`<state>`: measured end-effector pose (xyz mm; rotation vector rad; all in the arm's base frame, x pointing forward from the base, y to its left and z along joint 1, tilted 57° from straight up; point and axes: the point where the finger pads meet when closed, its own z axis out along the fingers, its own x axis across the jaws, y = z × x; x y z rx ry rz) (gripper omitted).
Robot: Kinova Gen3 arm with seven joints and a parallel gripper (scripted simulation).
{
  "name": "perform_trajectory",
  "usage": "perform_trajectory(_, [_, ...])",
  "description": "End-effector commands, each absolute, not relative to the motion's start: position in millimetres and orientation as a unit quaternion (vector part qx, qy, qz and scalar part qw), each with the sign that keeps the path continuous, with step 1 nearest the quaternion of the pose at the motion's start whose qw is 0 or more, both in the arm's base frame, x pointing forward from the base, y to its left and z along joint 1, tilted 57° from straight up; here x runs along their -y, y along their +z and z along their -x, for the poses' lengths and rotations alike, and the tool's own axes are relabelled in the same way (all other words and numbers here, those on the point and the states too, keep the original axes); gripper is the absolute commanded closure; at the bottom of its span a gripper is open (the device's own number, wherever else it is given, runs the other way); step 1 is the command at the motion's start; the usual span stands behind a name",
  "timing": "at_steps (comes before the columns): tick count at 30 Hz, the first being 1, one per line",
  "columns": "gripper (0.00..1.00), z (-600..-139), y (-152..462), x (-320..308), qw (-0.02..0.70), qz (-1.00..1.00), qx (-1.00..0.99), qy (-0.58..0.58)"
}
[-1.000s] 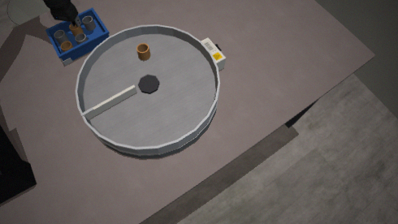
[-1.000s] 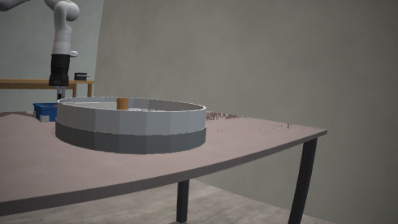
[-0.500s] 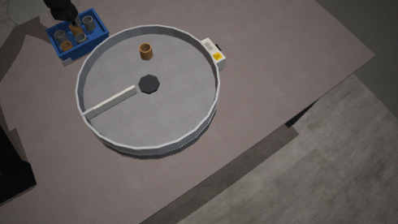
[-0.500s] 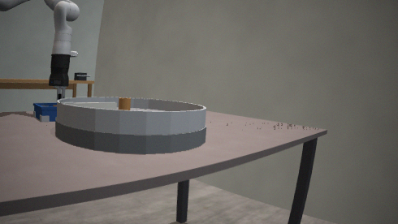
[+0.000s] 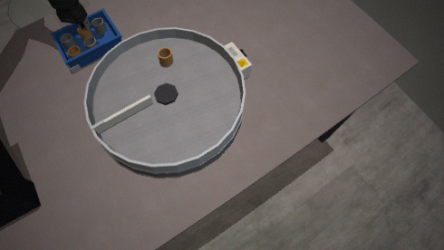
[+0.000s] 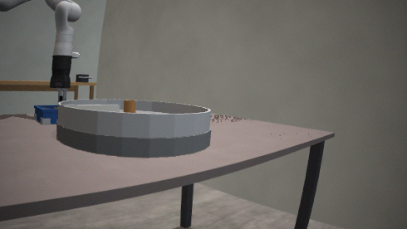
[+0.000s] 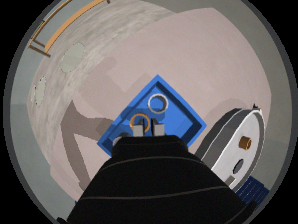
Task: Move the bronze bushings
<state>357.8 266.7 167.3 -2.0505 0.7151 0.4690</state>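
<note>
Bronze bushing (image 5: 84, 33) (image 7: 132, 120), in blue crate (image 5: 97, 53) (image 6: 51, 116) (image 7: 181, 101): likely rigid, slick; best pinched across wall, 1 finger inside. Gripper (image 5: 85, 26) (image 6: 61, 99) (image 7: 147, 124): narrowly parted, nothing visibly held.
</note>
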Motion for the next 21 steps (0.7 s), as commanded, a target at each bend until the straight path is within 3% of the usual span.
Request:
perform_trajectory(1, [0.64,-357.4,166.7,-267.2,0.445,0.827,-0.288,0.188])
perform_trajectory(21, [0.64,-357.5,163.0,-272.5,0.445,0.827,-0.288,0.188])
